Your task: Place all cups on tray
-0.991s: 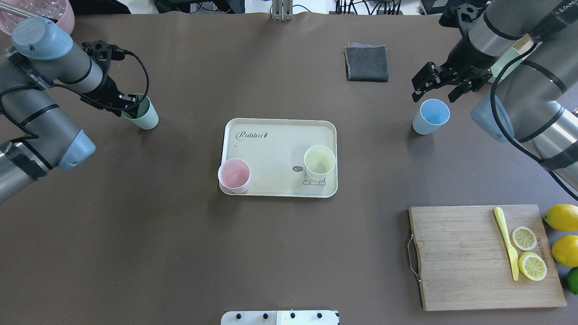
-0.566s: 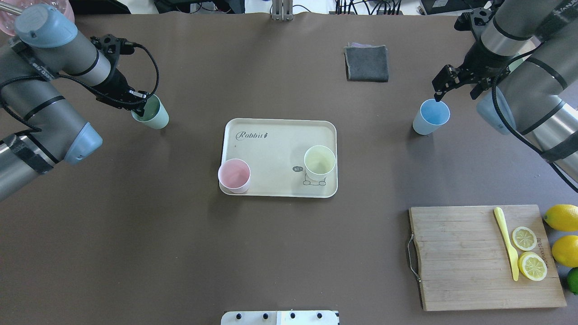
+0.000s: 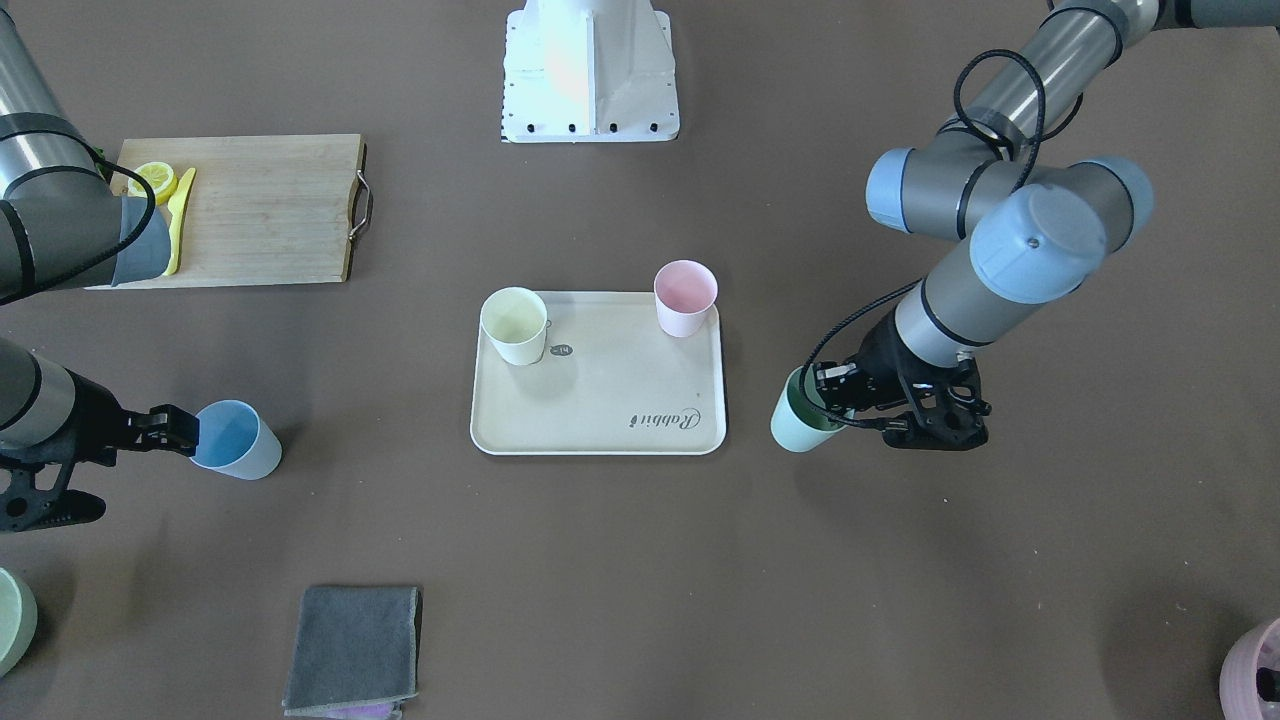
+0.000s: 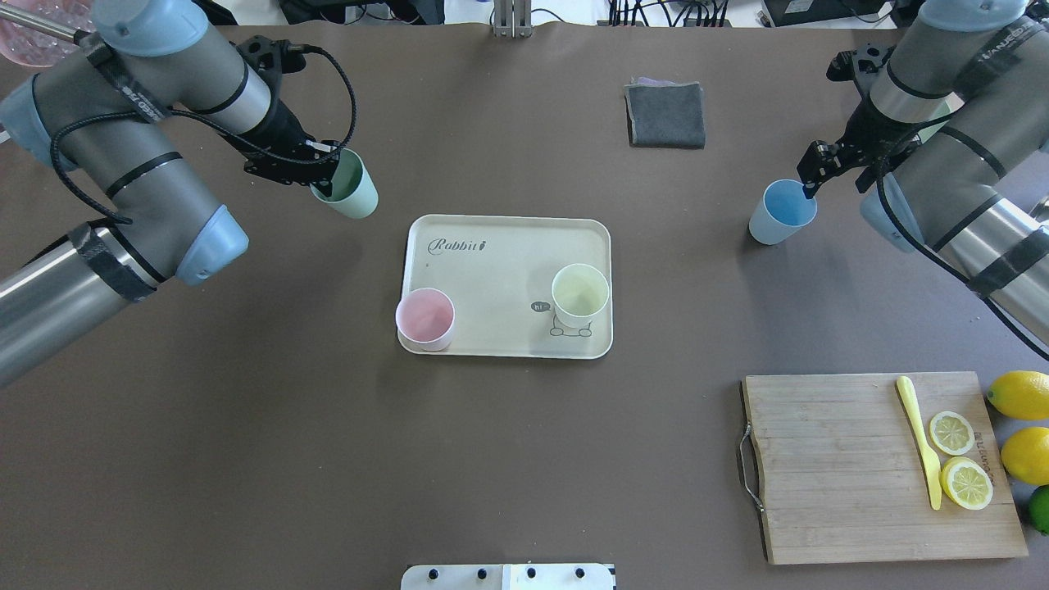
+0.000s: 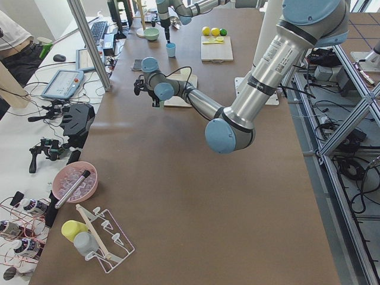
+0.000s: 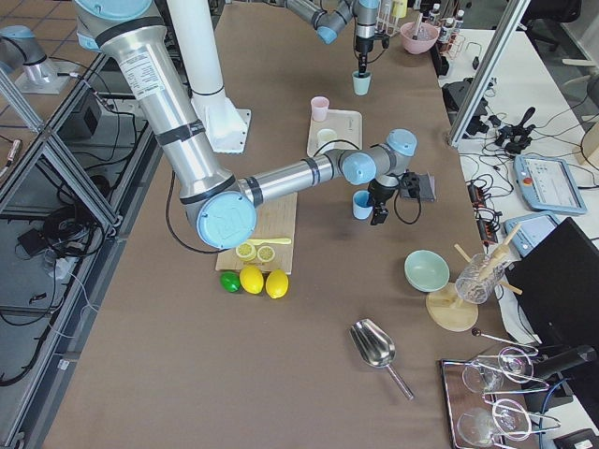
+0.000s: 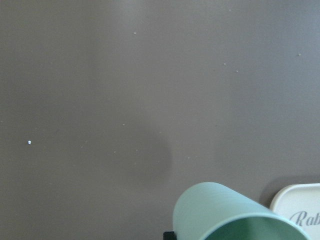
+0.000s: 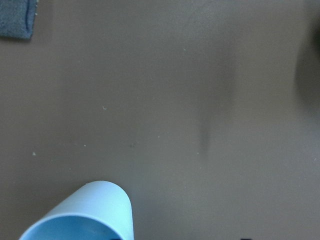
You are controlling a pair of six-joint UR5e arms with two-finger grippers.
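The cream tray point(image 4: 492, 246) point(image 3: 600, 400) lies mid-table with the pink cup point(image 4: 425, 319) point(image 3: 685, 297) and the yellow cup point(image 4: 580, 292) point(image 3: 514, 325) standing on it. My left gripper point(image 4: 328, 172) point(image 3: 826, 402) is shut on the mint green cup point(image 4: 348, 188) point(image 3: 798, 428) point(image 7: 225, 215), which hangs about upright above the table just off the tray's far left corner. The light blue cup point(image 4: 783, 213) point(image 3: 235, 440) point(image 8: 85, 215) stands upright on the table at the right. My right gripper point(image 4: 832, 184) is open, with one finger over the blue cup's rim and the other outside it.
A grey folded cloth point(image 4: 665, 115) lies at the far side. A wooden cutting board point(image 4: 836, 475) with lemon slices and a yellow knife sits at the near right, with whole lemons point(image 4: 1020, 393) beside it. A pink bowl point(image 4: 33, 20) is at the far left corner.
My left gripper has carried the green cup to the right, toward the tray's far left corner. My right gripper has moved down and in, so one finger now sits over the blue cup's rim.
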